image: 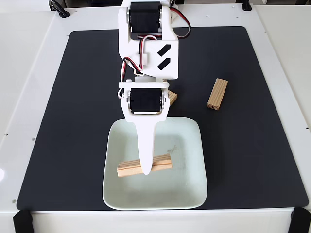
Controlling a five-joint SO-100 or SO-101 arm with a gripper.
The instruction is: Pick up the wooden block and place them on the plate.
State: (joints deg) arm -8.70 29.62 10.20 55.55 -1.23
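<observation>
Fixed view: claw [145, 171] hung at a wooden block [127, 168], over the plate [194, 184].
Its grip could not be told; likely next, the wooden block set down on the plate.

- Fixed view from above: white arm over a black mat [252, 145] on a white table [29, 73].
- Gripper [145, 171] points down over the plate [194, 184], tip at a wooden block [160, 162]; grip unclear.
- Second block [217, 94] lies right of the arm; a third [172, 98] peeks from behind it.
</observation>
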